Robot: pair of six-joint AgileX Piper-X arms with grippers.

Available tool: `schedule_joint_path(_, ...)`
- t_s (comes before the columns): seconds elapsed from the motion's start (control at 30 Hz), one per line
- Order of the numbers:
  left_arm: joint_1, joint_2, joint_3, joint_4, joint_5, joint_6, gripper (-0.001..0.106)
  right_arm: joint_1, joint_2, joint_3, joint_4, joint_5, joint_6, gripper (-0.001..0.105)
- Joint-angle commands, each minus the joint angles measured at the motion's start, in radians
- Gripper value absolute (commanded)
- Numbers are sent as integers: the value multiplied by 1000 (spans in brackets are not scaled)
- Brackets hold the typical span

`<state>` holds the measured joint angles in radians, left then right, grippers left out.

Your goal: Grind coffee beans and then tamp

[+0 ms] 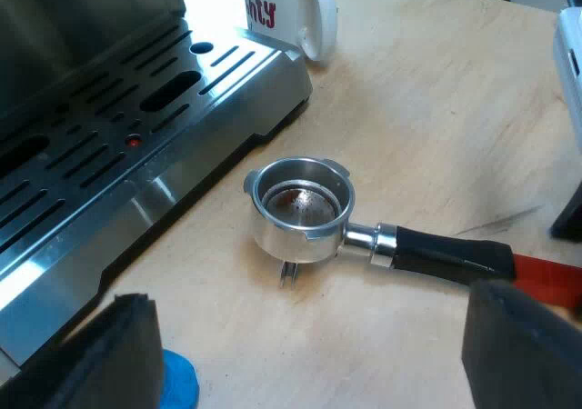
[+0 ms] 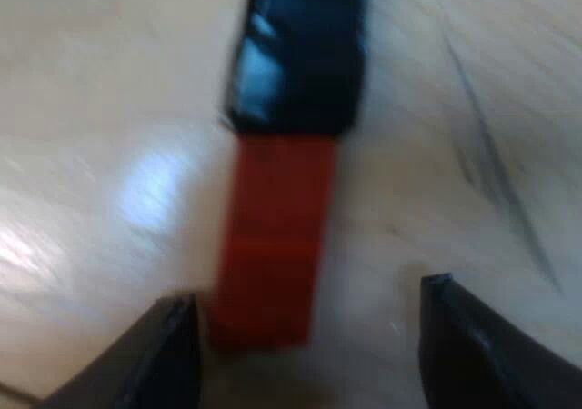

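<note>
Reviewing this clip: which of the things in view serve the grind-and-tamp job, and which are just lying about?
For the job:
- espresso machine
- metal holder, loose on the table, its red handle end between the fingers of the open right end effector
- blue tamper

Lying about:
- mug beside the machine
</note>
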<state>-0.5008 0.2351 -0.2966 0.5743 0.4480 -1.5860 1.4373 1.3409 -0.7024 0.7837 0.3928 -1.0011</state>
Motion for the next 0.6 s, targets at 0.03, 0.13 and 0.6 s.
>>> schedule_joint_path(0.03, -4, -5, 1, -6, -10, -3, 70, -2, -29, -42, 104, -15, -11, 55)
schedule_joint_path(0.13, -4, -5, 1, -6, -10, -3, 70, -2, -70, -73, 132, -6, -17, 55)
schedule_joint_path(0.6, -4, -5, 1, -6, -10, -3, 70, -2, -242, -192, 133, 138, -164, 55)
